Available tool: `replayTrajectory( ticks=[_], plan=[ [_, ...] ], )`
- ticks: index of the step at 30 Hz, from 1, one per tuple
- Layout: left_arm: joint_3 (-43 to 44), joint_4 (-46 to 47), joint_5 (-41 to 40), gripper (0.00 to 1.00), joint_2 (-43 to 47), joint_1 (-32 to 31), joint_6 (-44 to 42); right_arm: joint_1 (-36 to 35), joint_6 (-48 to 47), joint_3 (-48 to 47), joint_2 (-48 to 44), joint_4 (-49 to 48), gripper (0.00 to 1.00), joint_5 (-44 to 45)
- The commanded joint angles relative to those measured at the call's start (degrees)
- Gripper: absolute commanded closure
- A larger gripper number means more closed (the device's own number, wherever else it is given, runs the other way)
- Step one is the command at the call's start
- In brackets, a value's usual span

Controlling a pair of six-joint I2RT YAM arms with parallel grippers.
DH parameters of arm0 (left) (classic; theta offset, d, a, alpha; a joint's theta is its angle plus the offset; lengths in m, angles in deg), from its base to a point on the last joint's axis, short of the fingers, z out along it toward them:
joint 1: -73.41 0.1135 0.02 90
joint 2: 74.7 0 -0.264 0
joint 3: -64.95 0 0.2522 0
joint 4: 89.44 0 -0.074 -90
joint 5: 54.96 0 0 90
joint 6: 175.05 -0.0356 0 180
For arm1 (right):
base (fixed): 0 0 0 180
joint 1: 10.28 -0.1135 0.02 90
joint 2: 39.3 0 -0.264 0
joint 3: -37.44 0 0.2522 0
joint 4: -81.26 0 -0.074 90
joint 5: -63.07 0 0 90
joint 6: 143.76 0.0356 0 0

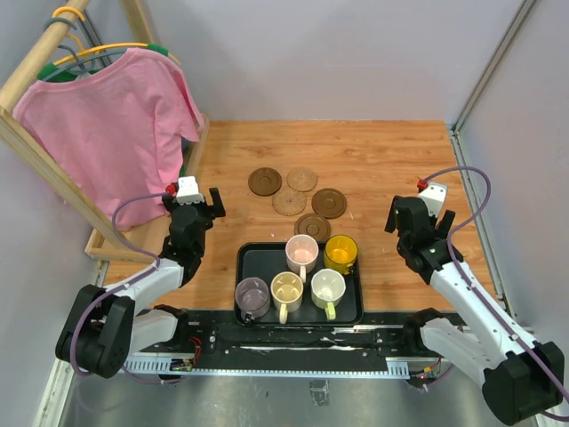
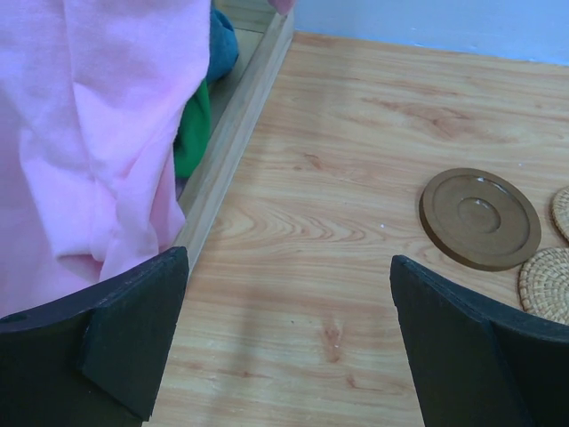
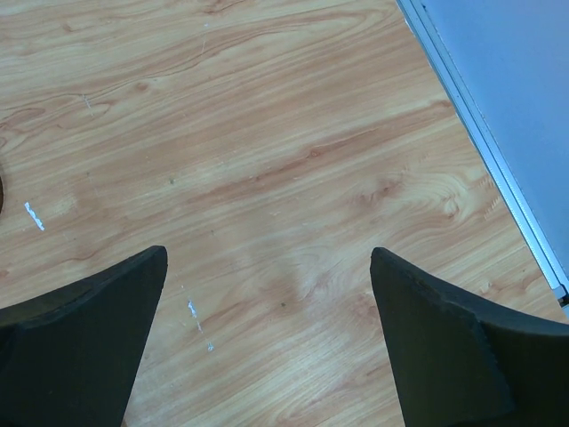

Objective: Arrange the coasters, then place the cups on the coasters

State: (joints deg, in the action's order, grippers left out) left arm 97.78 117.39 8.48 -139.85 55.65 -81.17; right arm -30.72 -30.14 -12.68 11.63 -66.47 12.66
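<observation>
Cream-yellow cup (image 1: pixel 287 287) and whitish cup (image 1: pixel 327 286) point handles toward the near side.

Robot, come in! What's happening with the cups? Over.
Left pincer, right pincer open, empty. Five cups in tray. Five coasters bunched behind it. Nothing blocking.

The table (image 1: pixel 391 160) was pale wood with a clear grain and a soft satin sheen. One dark coaster (image 2: pixel 480 218) looked smooth, with raised rings and a dull shine. The tan coaster (image 2: pixel 549 285) beside it was rough woven fibre. The black tray (image 1: pixel 258 263) had a slight gloss, plastic by the look. The amber cup (image 1: pixel 340 253) was opaque and glossy, the pink cup (image 1: pixel 301 253) opaque and glazed. The pink shirt (image 1: pixel 107 133) was soft matt cloth. The fingers (image 2: pixel 124 338) of the left gripper (image 2: pixel 289 258) were matt black.
</observation>
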Motion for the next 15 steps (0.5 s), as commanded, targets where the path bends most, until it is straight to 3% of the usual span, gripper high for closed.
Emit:
replayTrajectory(
  ticks=[1, 15],
  plan=[
    [0.99, 1.56, -2.51, 0.0, -0.03, -0.2, -0.52, 0.58, 0.05, -0.78, -0.6, 0.87, 0.02, 2.23],
    [0.06, 0.91, -0.11, 0.0, 4.99, -0.01, -1.56, 0.58, -6.19, 1.58, -5.52, -7.03, 0.02, -2.89]
  ],
)
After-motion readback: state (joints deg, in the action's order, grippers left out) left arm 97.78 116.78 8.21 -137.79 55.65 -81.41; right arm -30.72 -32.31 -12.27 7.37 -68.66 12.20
